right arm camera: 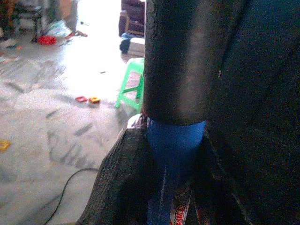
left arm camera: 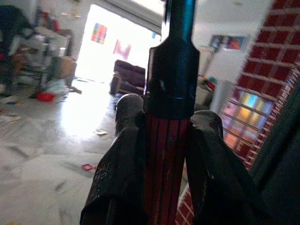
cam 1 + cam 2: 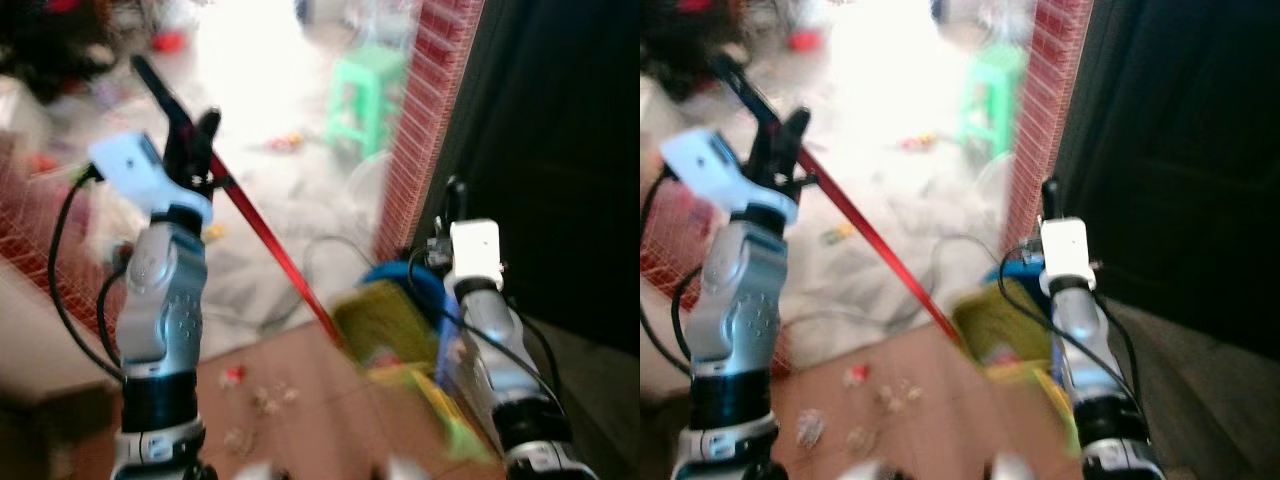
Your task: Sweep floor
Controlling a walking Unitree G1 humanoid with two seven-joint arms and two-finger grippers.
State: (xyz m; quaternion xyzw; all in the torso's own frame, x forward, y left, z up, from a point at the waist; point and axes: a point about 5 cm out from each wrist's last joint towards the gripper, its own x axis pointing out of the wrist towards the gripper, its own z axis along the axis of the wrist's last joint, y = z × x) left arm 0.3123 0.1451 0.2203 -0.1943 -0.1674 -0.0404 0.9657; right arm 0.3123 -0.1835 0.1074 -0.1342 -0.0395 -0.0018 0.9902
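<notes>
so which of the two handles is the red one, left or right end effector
The left end effector grips the red dustpan handle, black-capped at the top. The right end effector grips a blue handle with a black sleeve.

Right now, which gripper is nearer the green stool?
Right. The right gripper grips a blue handle by the brick pillar, near the green stool; the left gripper holds the red dustpan handle farther left.

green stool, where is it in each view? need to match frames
Left eye view: green stool at upper centre, just left of the red brick pillar.
Right eye view: upper centre, again left of the pillar.
Left wrist view: not in it.
Right wrist view: mid-frame, left of the blue-and-black handle that the right end effector holds.
Shared landmark: the red dustpan handle.
</notes>
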